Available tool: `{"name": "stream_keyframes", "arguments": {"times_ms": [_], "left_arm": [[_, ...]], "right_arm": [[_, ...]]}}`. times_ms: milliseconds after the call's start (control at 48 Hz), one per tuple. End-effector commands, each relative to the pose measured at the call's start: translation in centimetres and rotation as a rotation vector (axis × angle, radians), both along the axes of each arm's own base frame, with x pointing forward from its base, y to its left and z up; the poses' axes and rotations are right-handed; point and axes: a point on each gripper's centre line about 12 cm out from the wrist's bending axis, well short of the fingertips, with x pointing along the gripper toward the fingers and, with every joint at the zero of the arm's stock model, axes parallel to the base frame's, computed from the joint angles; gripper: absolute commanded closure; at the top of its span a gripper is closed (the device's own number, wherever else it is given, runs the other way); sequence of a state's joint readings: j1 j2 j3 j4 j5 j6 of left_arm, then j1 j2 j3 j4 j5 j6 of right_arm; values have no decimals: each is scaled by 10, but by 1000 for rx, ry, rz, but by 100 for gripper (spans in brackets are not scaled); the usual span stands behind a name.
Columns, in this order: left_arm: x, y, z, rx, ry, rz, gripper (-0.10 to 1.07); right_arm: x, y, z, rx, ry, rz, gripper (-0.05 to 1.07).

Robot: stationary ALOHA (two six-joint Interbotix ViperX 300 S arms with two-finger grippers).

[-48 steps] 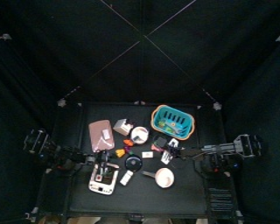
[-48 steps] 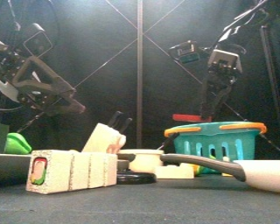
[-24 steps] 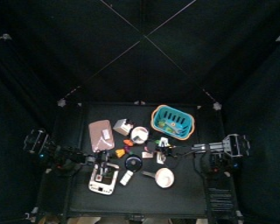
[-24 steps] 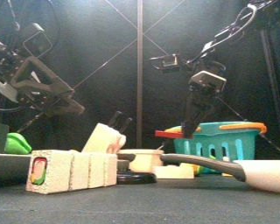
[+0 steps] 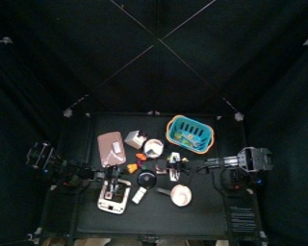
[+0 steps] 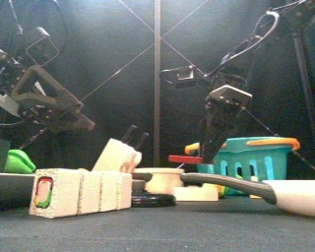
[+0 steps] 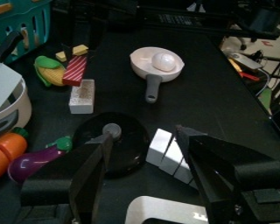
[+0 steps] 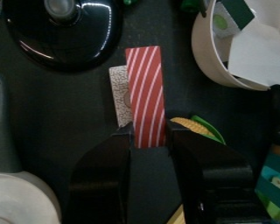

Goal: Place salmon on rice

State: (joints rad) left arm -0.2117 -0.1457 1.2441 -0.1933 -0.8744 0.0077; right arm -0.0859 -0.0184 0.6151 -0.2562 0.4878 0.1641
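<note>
Salmon carried inward and lower, over the rice.
The right tool (image 8: pixel 147 144), pinching the striped salmon (image 8: pixel 146 92), has swung from beside the basket (image 6: pixel 252 157) toward the worktop's middle; the white rice block (image 8: pixel 122 94) lies directly beneath; left tool (image 7: pixel 149 162) spread, resting.

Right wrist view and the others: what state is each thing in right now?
Salmon: gripped by the right gripper, lifted.
Rice: lying on the table below, bare.
Left gripper: open, empty.
Basket: upright.
Pan: upright, on the table.
</note>
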Motion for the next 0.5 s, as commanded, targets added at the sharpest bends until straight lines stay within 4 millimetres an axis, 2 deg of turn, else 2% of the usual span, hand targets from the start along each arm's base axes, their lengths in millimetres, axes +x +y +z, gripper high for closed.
{"name": "stream_keyframes", "arguments": {"times_ms": [0,167,479], "left_arm": [[3,-1,3,-2,-14,-1,4],[3,-1,3,-2,-14,-1,4],[3,-1,2,-2,-12,-1,4]], "right_arm": [[5,-1,7,2,-25,6,53],[6,-5,-3,-4,7,14,53],[8,-4,-11,-4,26,21,53]]}}
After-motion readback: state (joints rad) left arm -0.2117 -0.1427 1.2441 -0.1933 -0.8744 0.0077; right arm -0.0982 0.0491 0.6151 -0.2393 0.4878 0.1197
